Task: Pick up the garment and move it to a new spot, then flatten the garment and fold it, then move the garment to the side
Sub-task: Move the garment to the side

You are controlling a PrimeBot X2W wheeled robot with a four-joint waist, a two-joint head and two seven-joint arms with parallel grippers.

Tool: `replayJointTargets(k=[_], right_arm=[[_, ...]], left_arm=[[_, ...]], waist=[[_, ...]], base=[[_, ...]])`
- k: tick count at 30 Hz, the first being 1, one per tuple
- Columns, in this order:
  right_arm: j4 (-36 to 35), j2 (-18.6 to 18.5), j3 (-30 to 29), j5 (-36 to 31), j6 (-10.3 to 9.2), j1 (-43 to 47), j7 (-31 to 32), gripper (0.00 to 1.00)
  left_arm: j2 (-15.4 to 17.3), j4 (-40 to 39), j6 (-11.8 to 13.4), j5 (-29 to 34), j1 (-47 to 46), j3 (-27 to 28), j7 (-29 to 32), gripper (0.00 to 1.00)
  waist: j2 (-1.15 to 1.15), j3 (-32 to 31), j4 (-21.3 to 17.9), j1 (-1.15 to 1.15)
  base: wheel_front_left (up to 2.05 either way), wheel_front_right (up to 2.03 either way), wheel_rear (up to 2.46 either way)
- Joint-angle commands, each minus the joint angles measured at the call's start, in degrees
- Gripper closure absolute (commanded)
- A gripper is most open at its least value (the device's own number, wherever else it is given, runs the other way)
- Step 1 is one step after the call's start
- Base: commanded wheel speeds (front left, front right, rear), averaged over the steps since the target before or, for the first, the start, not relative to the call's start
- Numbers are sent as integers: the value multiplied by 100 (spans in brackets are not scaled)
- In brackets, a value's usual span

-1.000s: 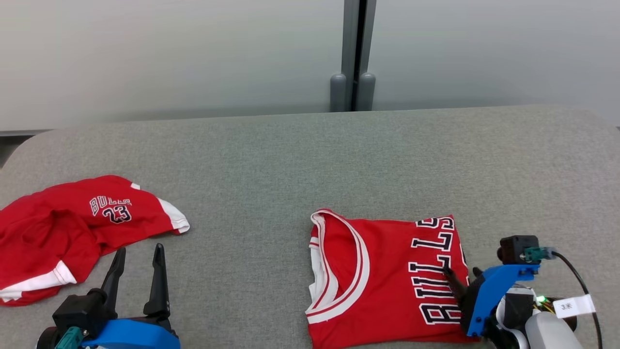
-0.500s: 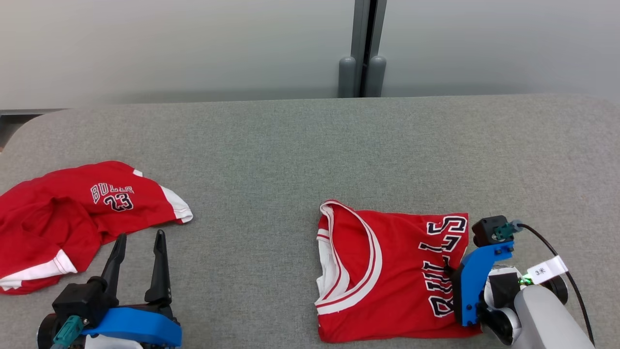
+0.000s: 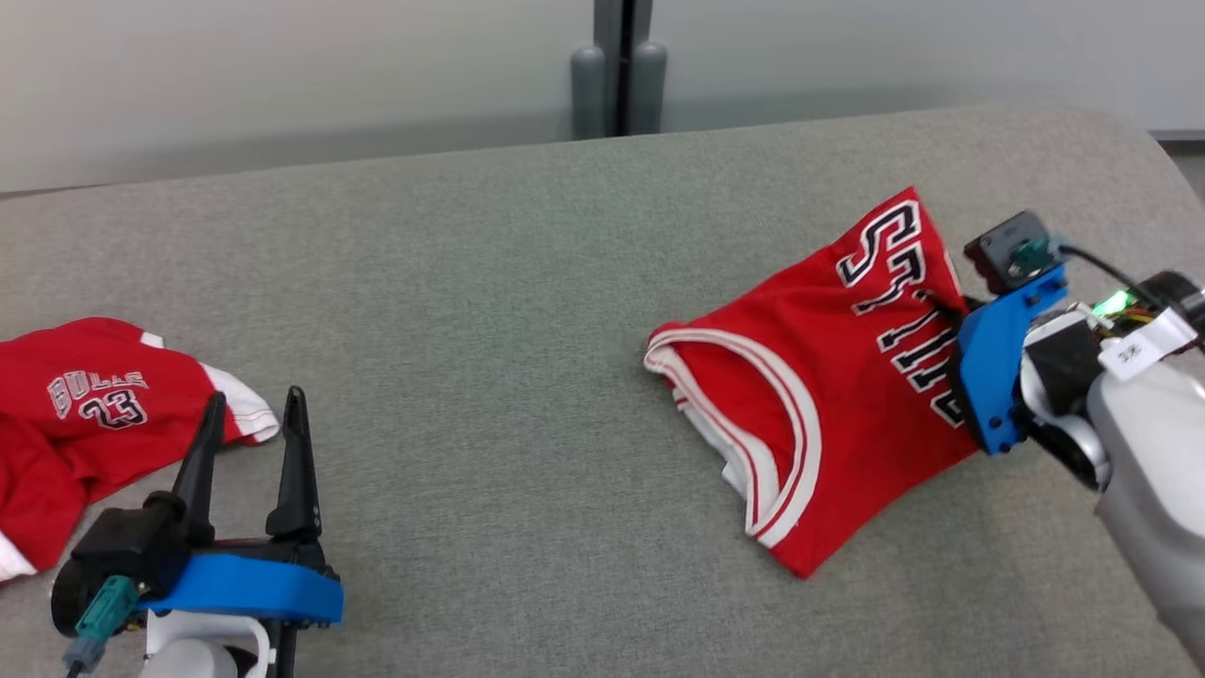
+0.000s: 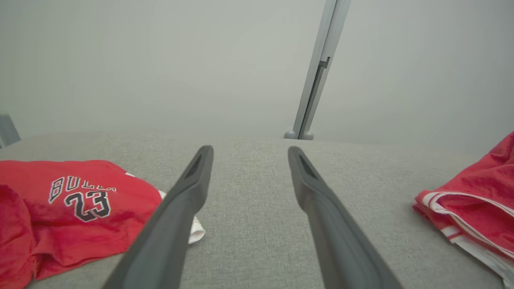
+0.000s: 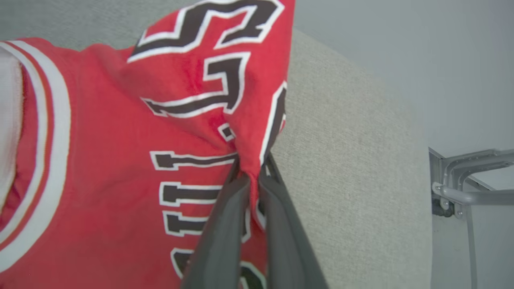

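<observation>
Right gripper (image 5: 251, 174) fingers pinch the folded red fabric jersey (image 3: 843, 363) by its lettering. Well left of it, left gripper (image 3: 254, 400) fingers stand wide.

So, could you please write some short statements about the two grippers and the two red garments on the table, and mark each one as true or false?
1. The right gripper is shut on the jersey. True.
2. The left gripper holds the shorts. False: it is open and holds nothing; the shorts lie beside it on the table.
3. The shorts carry the number 23. True.
4. The jersey lies flat all over. False: its lettered edge is bunched between the right gripper's fingers and pulled up.
</observation>
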Motion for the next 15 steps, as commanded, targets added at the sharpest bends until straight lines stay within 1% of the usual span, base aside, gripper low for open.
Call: replayJointTargets(k=[1, 5, 8, 15], right_arm=[[45, -189, 59, 59, -1, -225, -25, 100], [154, -589, 218, 81, -2, -661, -121, 100], [266, -863, 189, 57, -2, -859, -316, 100], [465, -1224, -71, -206, -1, -1197, -790, 100]], left_arm=[[19, -50, -25, 51, -159, 12, -26, 0], [68, -152, -33, 133, -352, 32, -29, 0], [116, -211, -58, 195, -501, 33, -32, 0], [295, -368, -103, 322, -796, -22, 59, 0]], waist=[[0, 276, -271, -1], [0, 588, -581, -1], [0, 787, -765, -1], [0, 1237, -1144, -1]], base=[[0, 0, 0], [0, 0, 0], [0, 0, 0], [0, 0, 0]])
